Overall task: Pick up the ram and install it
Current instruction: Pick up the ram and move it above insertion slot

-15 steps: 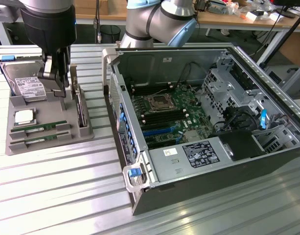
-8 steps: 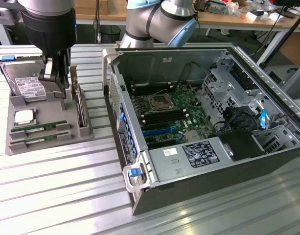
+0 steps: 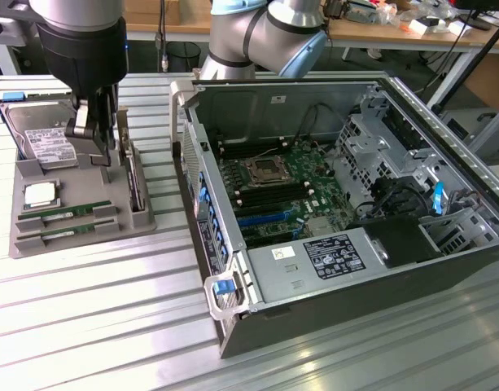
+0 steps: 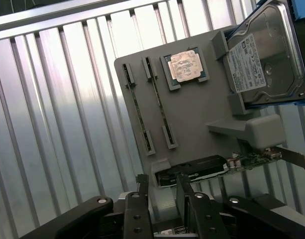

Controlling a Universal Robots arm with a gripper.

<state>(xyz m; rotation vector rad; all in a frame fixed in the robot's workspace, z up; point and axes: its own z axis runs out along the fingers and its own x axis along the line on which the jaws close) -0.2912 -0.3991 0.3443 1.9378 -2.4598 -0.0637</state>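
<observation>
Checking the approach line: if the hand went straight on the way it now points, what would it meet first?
The open hand would most likely meet the grey parts tray by the black card, not the ram sticks. Depth is unclear, so the card could come first.

My gripper (image 4: 163,189) is matt black. The surface (image 3: 86,309) is ribbed metal with a dull brushed sheen. The tray (image 4: 202,114) looks like matt grey plastic. The hard drive (image 4: 276,45) is smooth, gleaming metal with a white paper label. The ram (image 3: 70,213) is green circuit board.
</observation>
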